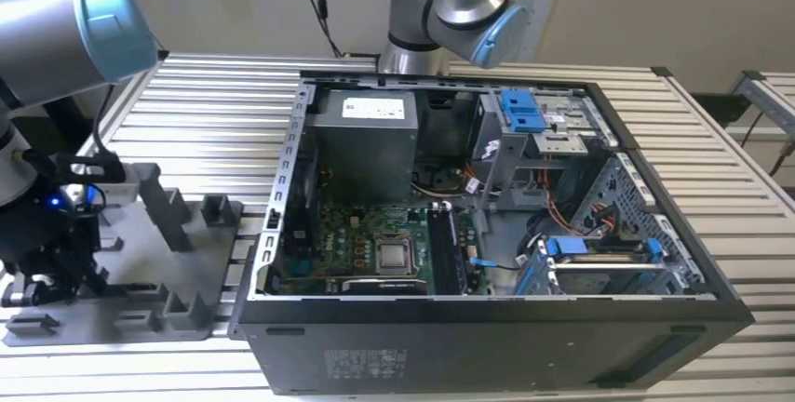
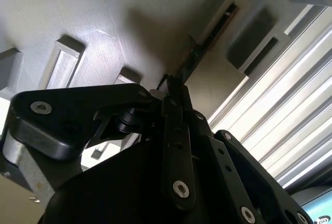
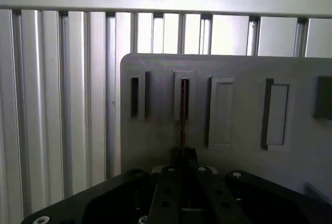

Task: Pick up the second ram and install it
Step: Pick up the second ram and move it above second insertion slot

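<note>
**Pincer down at the holder, closed on the second ram**

In the exterior view the pincer (image 1: 47, 270) is low over the grey holder (image 1: 211, 267), which lies on the slatted bench (image 1: 186, 86) at the exterior view's left. The open computer case (image 1: 497, 314) lies close beside it, toward the exterior view's right. Its motherboard (image 1: 360, 244) faces up, so a board can be pushed in from above. The ram itself is too small to make out here.

In the second wrist view the second ram (image 2: 199, 53) shows as a thin dark strip standing on edge. Its far end sits in a narrow slot of the holder (image 2: 104, 27). Its near end runs in between the tips of the pincer (image 2: 174, 86). The fingers meet there with no gap showing, so the pincer looks clenched on the board's edge, though the tips hide the contact itself. The slot keeps the board upright, so the fingers can take it by its flat faces. The bench (image 2: 290, 105) slats run just beside the holder.

In the first wrist view the ram (image 3: 184, 110) runs in a straight line from its slot to the pincer (image 3: 183, 154), square to the fingers. Other slots lie to either side on the holder (image 3: 155, 130). The bench (image 3: 62, 79) lies beyond. The ram is gripped but not yet out of the holder.
</note>
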Available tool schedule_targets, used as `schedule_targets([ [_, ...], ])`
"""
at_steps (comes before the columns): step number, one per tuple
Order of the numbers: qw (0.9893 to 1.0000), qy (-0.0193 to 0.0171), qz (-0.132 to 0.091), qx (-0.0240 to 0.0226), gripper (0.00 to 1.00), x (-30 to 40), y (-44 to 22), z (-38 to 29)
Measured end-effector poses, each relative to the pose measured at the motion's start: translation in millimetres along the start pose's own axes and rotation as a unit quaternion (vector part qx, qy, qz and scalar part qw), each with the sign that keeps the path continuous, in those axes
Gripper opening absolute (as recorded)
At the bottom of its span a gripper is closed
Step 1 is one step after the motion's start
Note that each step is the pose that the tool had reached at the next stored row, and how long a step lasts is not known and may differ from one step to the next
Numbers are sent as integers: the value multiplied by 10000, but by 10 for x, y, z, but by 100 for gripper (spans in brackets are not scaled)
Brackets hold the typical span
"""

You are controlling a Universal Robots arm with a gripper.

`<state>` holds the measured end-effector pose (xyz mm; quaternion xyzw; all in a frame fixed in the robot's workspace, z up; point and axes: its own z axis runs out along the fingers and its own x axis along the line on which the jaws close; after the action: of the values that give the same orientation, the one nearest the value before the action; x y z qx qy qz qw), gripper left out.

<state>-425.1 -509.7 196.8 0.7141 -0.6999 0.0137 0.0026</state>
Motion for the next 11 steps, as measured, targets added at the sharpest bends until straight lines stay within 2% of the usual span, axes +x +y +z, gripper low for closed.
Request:
schedule_targets([
  [11, 10000, -6, 0, 0, 14, 4, -3, -177],
])
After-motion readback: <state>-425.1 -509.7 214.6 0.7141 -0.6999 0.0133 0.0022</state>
